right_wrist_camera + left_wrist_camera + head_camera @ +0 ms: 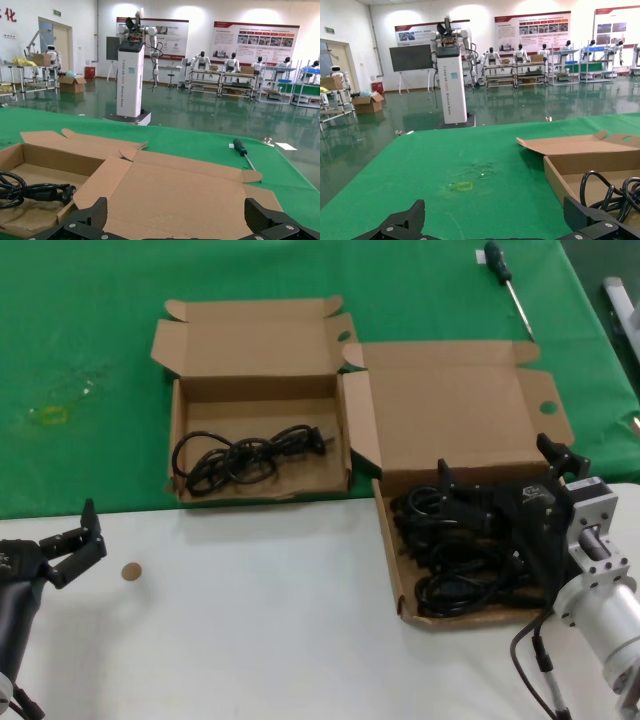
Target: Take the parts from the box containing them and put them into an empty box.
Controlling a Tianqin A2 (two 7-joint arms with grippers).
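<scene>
The wider shallow box at the right holds several black cable bundles; its big lid lies open behind it. My right gripper is open and empty, just above the bundles at the box's far end. In the right wrist view its open gripper faces the lid. The narrower, taller-walled box at the left holds one cable bundle, also seen in the left wrist view. My left gripper is open and empty over the white table at the near left, parked.
A green-handled screwdriver lies on the green cloth at the far right. A small brown disc lies on the white table near my left gripper. A yellowish mark is on the cloth at the left.
</scene>
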